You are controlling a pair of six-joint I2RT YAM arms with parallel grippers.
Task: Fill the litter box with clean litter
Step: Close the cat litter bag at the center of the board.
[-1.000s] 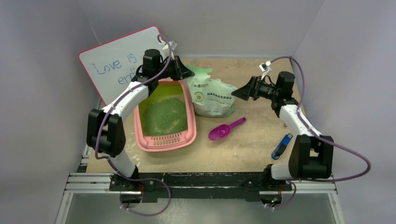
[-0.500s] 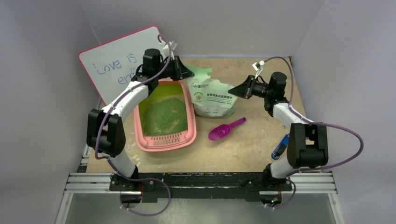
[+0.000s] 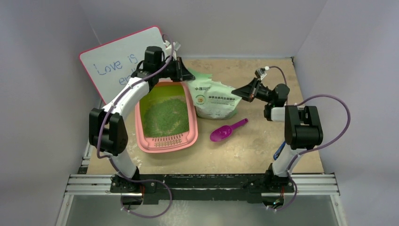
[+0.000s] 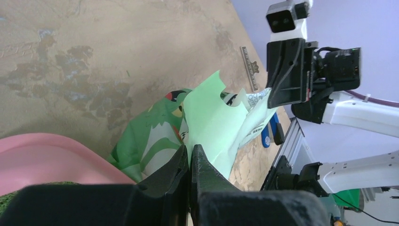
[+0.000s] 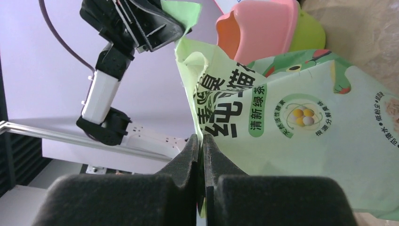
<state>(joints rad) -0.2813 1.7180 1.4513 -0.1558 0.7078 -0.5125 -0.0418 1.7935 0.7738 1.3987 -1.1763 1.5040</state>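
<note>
Pink box (image 3: 191, 123) lies flat on tan tabletop (image 3: 249, 150), grille end toward arm bases. Green litter (image 3: 165, 117) covers its floor; lime wall shows bare at far end. Printed bag (image 3: 214, 100) stands just R of box's far end, contents not visible. L gripper (image 4: 190, 155), above box's far R corner, pinches bag's torn flap, jaws tight. R gripper (image 5: 201, 143), further R of box, pinches bag's other edge. Purple scoop (image 3: 227, 130) lies R of box, apart. A whiteboard (image 3: 113, 61) leans behind box's L side. Pale walls (image 3: 42, 117) all round.
</note>
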